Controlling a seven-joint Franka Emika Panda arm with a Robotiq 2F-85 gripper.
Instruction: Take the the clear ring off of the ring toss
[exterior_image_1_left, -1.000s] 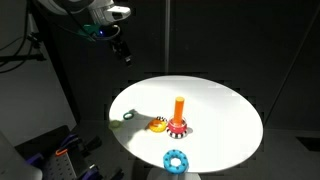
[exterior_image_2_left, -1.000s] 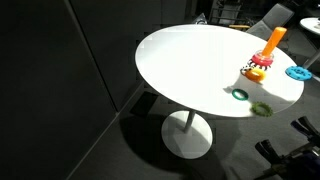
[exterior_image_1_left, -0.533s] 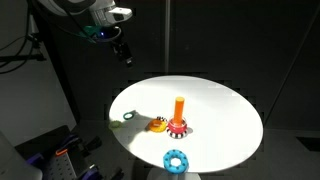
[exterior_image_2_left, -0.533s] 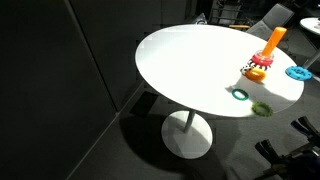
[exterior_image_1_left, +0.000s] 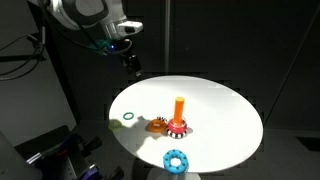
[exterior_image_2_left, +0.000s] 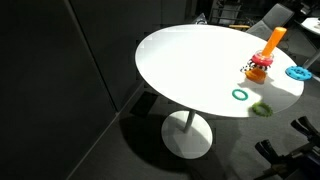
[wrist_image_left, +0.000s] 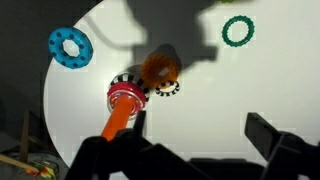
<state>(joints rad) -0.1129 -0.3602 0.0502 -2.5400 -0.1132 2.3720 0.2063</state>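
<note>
In an exterior view, left to right: the grey-and-black Robotiq gripper (exterior_image_1_left: 128, 62) is hanging high over the far-left rim of the round white table (exterior_image_1_left: 225, 115), well apart from everything on it. The wrist view is showing its two dark fingers (wrist_image_left: 272, 140) spread wide with nothing between them, so I'm reading it as open and empty. Next along, a flat green ring (exterior_image_1_left: 130, 116) is lying on the tabletop. Then a small orange lump (exterior_image_1_left: 157, 125) is sitting just beside the ring toss (exterior_image_1_left: 179, 118), a short upright orange peg on a toothed red base near the table's middle. A blue toothed ring (exterior_image_1_left: 176, 159) is lying nearer the front edge, off the approach line. So the target is lying down and to the right of the fingers. The peg axis is standing vertical, so a ring is having to lift straight up off its top. The clear ring isn't resolving cleanly. A speckled black-and-white band (wrist_image_left: 165, 88) is sitting at the foot of the base in the wrist view, and I can't tell whether that's it. In that view the peg is also sitting left of the finger gap, so I'm expecting a sideways shift before any descent.
</note>
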